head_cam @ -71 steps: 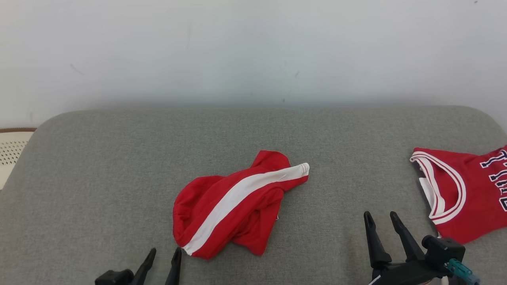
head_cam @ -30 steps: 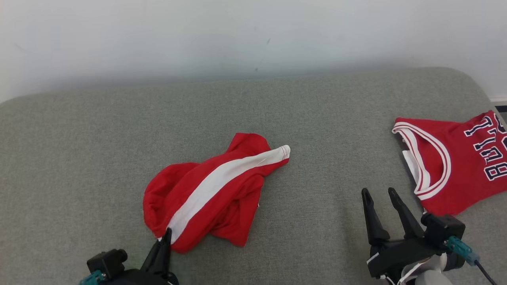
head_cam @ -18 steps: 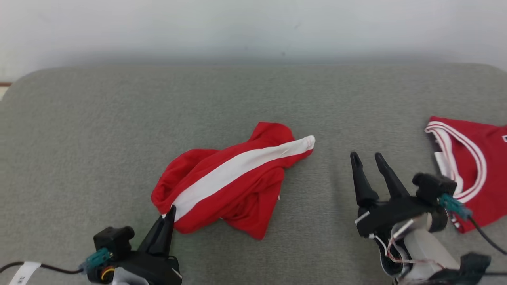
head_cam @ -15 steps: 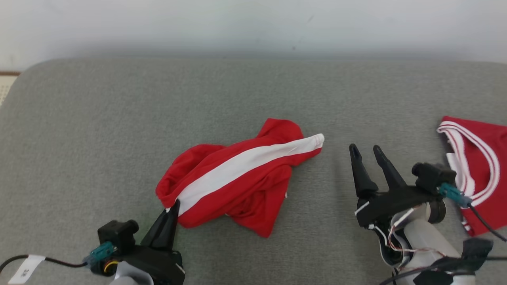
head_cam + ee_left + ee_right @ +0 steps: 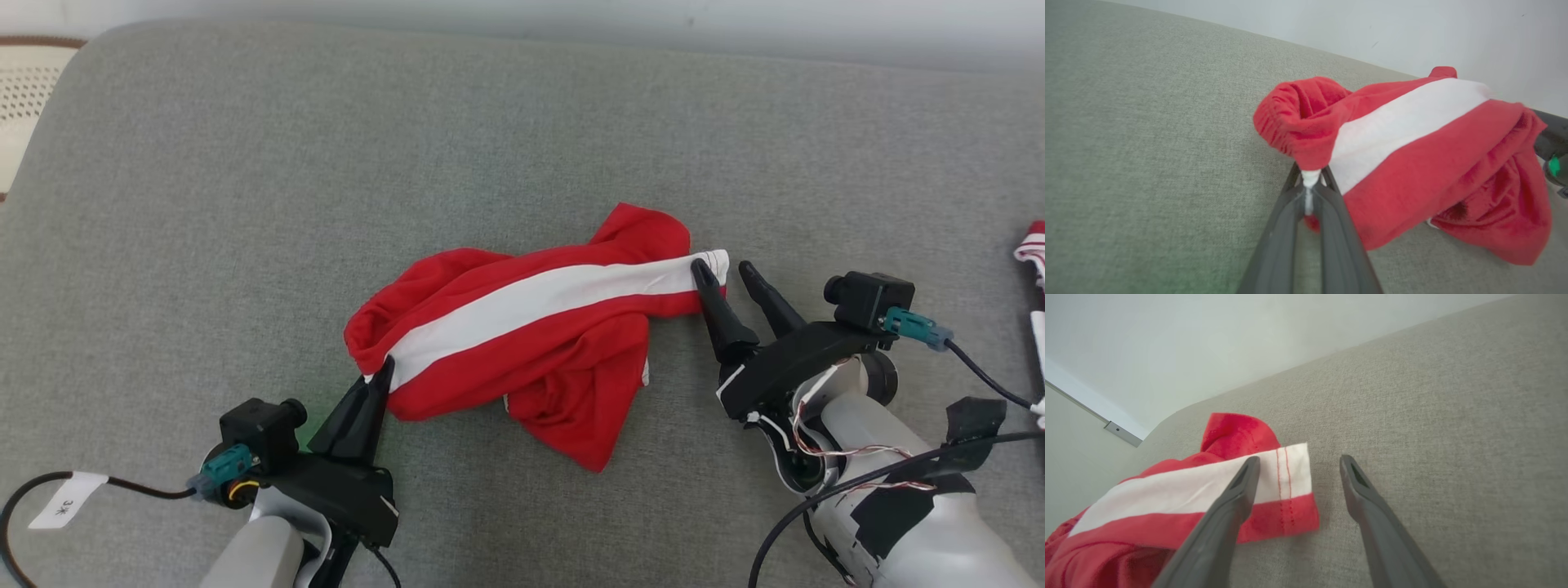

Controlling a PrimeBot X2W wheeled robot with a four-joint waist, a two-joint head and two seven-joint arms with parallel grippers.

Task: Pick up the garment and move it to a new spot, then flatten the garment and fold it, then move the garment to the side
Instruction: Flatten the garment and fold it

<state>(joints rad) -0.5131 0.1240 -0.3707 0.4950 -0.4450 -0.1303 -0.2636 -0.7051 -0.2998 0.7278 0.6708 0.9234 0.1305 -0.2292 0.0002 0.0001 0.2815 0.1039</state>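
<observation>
The left gripper (image 5: 380,377) is at the lower left, its fingers pressed together on the near-left edge of the red garment (image 5: 539,327). The garment lies crumpled mid-way across the grey upholstered surface (image 5: 204,204), with a broad white stripe running along it to a stitched hem. At that hem the right gripper (image 5: 722,265) has its fingers apart, one finger over the stripe's end.
</observation>
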